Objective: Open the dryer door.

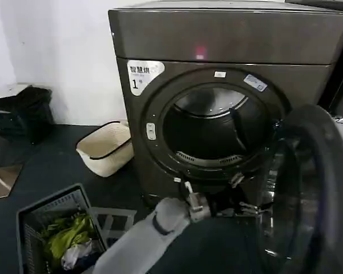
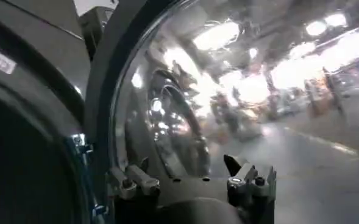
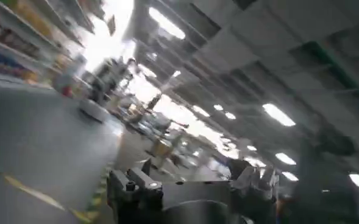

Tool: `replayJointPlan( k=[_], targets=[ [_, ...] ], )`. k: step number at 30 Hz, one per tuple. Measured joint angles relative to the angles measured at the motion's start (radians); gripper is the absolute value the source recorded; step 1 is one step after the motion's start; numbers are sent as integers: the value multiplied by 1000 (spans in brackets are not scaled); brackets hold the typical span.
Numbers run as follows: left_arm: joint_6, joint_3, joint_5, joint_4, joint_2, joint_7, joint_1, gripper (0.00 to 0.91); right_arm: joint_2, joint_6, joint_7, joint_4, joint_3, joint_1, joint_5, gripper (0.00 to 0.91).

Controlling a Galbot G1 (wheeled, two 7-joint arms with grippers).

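The round chrome-ringed dark glass dryer door is swung open; left gripper, spread wide and empty, is to be withdrawn from beside it

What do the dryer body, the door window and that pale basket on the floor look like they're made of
The dryer body looks like brushed dark metal or metal-look paint, with a soft streaked sheen. The dryer door window seems glossy tinted glass or clear plastic, mirroring ceiling lights in the left wrist view. The basket looks like matte cream plastic with a dark rim, though fabric is possible.

One dryer, one dryer door, two baskets, one arm
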Motion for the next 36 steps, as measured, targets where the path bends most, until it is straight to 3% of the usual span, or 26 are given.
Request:
replayJointPlan(
  k=[24, 36],
  targets=[
    [12, 65, 34, 159, -206, -12, -60, 907, 41, -1, 4, 58, 29, -23, -5, 907],
    [23, 60, 40, 228, -208, -15, -82, 907, 43, 3, -2, 74, 20, -22, -2, 907]
  ],
)
